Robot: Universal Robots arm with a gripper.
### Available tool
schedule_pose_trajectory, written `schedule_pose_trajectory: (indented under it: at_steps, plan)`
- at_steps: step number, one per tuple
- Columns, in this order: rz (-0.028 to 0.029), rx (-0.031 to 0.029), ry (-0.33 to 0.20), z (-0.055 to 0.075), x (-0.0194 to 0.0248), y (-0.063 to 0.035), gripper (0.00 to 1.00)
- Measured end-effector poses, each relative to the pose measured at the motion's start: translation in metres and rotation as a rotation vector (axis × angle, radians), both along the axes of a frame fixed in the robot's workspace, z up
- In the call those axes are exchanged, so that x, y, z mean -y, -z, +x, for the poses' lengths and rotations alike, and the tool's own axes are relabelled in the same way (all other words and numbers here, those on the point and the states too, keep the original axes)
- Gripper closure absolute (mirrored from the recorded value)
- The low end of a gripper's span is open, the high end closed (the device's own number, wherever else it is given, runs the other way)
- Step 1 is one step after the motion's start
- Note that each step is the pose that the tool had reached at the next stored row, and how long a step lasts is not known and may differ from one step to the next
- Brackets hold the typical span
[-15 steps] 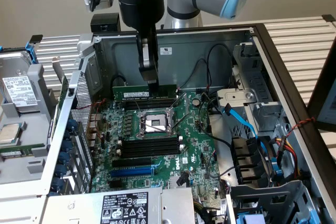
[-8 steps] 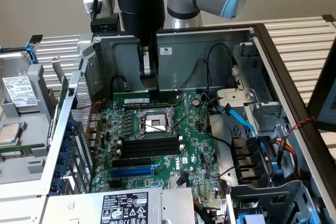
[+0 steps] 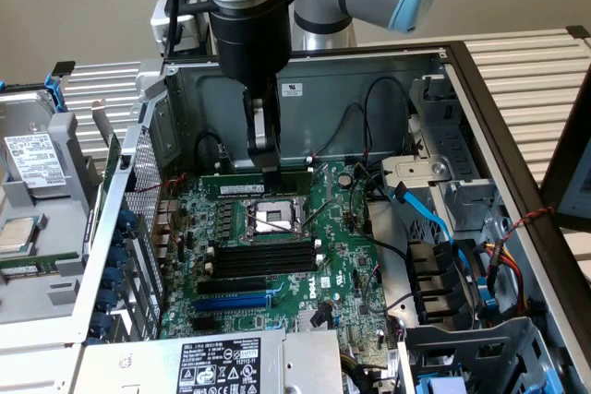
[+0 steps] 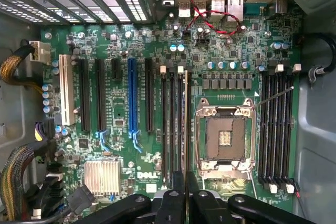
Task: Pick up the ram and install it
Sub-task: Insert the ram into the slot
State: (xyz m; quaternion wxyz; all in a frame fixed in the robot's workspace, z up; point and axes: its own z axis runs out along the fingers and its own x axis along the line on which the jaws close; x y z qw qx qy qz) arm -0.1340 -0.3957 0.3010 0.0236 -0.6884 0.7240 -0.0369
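We see the gripper (image 3: 269, 173) clamped on the middle of the ram (image 3: 238, 189), which runs crosswise beneath its fingertips, over the black memory slots (image 4: 171, 124).

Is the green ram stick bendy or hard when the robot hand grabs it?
Probably hard: the ram looks dead straight, held edge-on in the hand. Likely light, being so thin. Maybe fragile: a sideways shove could crack such a slim board.

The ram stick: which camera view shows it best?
The exterior view: the ram shows its long side with the white label. The wrist view gives its thin top edge, held in the gripper.
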Motion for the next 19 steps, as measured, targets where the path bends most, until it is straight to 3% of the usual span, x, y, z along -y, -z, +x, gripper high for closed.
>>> schedule_pose_trajectory:
  at_steps: [11, 19]
  plan:
    - [-0.0001, -0.0027, 0.000, 0.000, 0.0003, 0.0160, 0.87]
    - [-0.0059, -0.0027, 0.000, 0.000, 0.0027, 0.0201, 0.87]
